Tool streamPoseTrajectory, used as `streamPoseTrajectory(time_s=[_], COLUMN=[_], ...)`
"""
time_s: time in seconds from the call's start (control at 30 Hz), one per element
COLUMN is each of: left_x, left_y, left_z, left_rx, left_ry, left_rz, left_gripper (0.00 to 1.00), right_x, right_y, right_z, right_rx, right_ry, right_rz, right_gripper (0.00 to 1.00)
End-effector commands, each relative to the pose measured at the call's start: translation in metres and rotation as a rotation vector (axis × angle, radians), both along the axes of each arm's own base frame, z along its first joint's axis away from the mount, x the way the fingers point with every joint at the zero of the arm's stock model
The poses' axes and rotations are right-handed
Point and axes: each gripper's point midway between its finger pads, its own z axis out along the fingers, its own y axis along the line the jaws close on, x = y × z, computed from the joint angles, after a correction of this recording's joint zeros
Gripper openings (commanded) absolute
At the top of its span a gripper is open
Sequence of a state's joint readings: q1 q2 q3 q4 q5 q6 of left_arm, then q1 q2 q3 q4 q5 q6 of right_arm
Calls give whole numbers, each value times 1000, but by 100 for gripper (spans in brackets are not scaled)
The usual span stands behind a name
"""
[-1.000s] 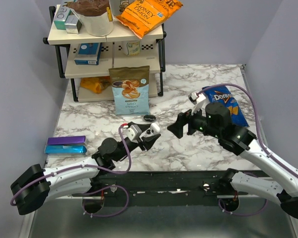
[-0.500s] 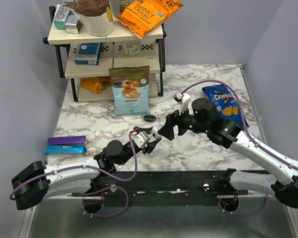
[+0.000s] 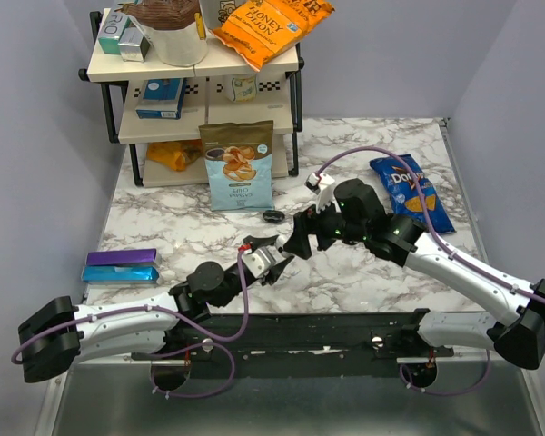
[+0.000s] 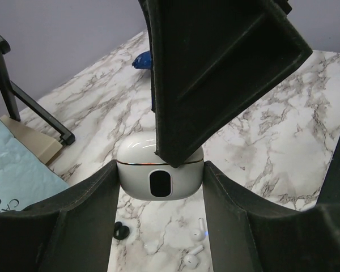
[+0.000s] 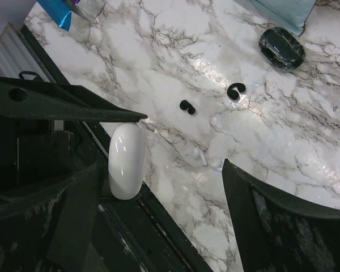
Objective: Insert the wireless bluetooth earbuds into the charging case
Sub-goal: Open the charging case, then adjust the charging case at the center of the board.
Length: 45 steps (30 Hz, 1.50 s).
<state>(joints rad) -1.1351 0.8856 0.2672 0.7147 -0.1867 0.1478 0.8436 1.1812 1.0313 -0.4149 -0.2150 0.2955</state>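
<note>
My left gripper (image 4: 160, 182) is shut on a white charging case (image 4: 158, 178), held upright above the marble table (image 3: 363, 272), lid closed. My right gripper (image 3: 300, 238) stands open just right of it, and one of its fingers (image 4: 215, 73) reaches down over the lid. Below on the table lie two white stemmed earbuds (image 4: 198, 231) and two small black earbuds (image 5: 187, 106). The right wrist view shows the white case (image 5: 126, 161) edge-on beside my right gripper (image 5: 161, 164), nothing between its fingers.
A black oval case (image 3: 273, 216) lies in front of a light-blue snack bag (image 3: 239, 165). A Doritos bag (image 3: 409, 193) is at the right. A shelf rack (image 3: 195, 59) with snacks stands at the back left. A blue and purple box (image 3: 120, 266) lies at the left edge.
My right arm has swung left and brought its open gripper up against the left gripper and the case. The left gripper has shifted slightly, still holding the case.
</note>
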Motion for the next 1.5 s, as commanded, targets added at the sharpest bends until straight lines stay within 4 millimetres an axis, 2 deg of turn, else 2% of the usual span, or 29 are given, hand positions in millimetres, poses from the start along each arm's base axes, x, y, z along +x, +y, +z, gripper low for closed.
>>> streamPoseTrajectory(time_s=[0.0,0.67,0.8,0.83,0.93,1.03,1.1,1.23,1.3,1.47], left_x=[0,-3,-2,-2,-2,-2,-1,-2,-3,-5], left_y=[2,6,7,7,7,6,6,5,5,5], left_z=[12,9,9,9,9,9,10,14,16,18], left_rx=[-25,-34,-34,-35,-37,-41,-46,-58,-65,-71], left_ry=[-27,-13,-12,-9,-11,-11,-13,-17,-18,-23], left_rz=[16,27,33,34,35,35,35,29,26,18], left_gripper=[0,0,0,0,0,0,0,0,0,0], right_x=[-1,9,8,2,-8,-11,-10,-6,-4,-1], right_y=[-1,-25,-26,-22,-11,-5,-2,4,6,9], right_z=[2,7,13,21,39,45,42,30,24,25], right_rx=[-19,-47,-31,2,94,112,105,82,72,81], right_ry=[10,-47,-57,-64,-82,-82,-68,-25,-4,-2], right_rz=[-13,-134,-132,-97,-21,14,18,8,-3,-10], right_gripper=[93,93,92,92,88,85,82,67,65,60])
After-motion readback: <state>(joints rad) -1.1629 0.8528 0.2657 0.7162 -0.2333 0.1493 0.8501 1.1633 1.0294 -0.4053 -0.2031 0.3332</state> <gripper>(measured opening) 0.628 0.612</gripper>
